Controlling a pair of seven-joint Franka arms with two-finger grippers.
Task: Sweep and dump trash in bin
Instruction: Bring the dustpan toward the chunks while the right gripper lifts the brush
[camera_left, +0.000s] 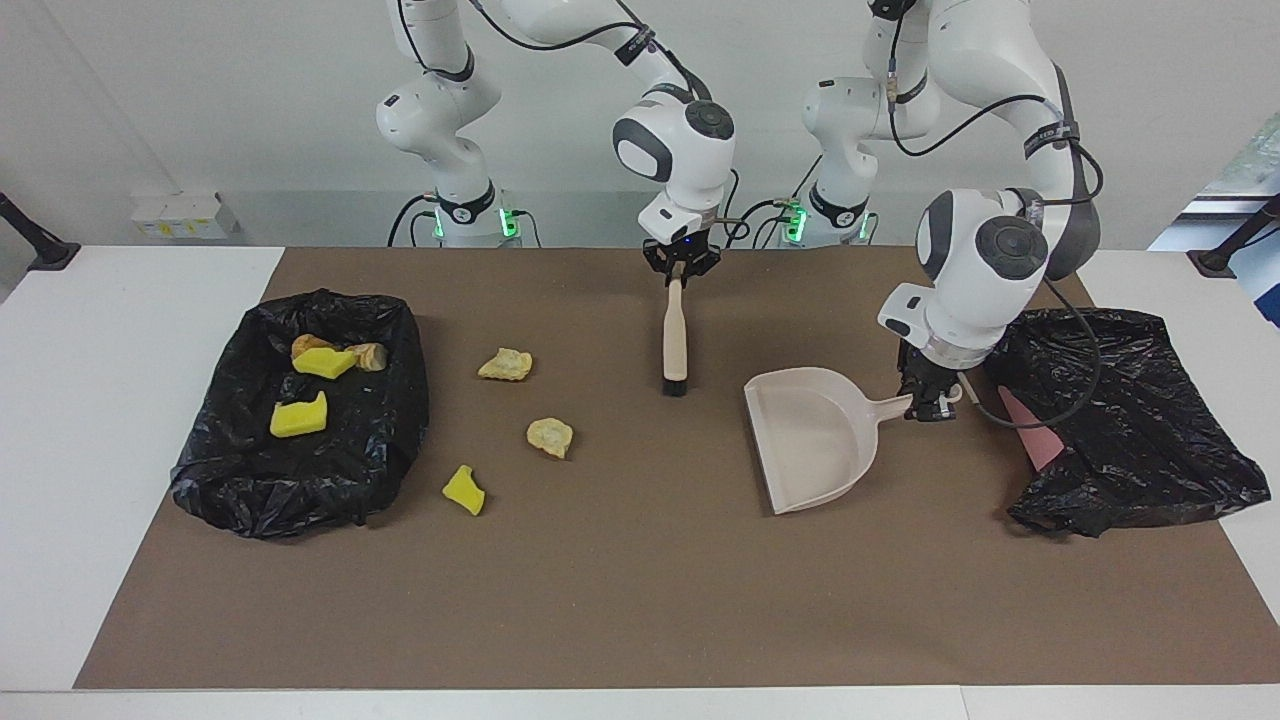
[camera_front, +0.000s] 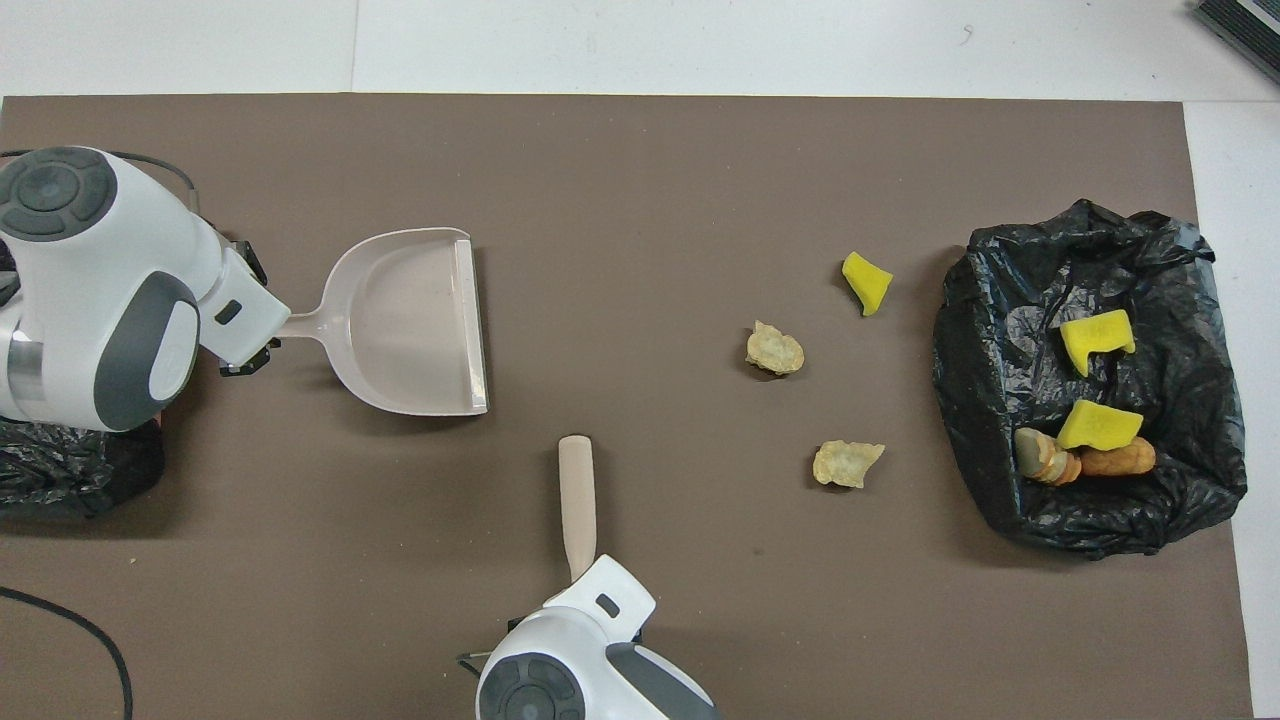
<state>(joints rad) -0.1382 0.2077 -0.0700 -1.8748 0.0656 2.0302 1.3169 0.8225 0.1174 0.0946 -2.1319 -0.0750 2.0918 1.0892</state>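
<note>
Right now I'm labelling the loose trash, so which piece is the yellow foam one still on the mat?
Start at the trash-filled black bag at the right arm's end of the table. Three chunks lie on the brown mat beside it. The yellow foam bit is farthest from the robots, and its two neighbours are tan.

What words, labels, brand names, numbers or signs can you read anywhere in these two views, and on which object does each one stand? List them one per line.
No text can be read.
Black strap on the right arm's white upper link: pale lettering, too small to read.
Black strap on the left arm's white link: pale lettering, too small to read.
Beige plastic dustpan, beige-handled brush, black plastic bin bag: no markings visible.
</note>
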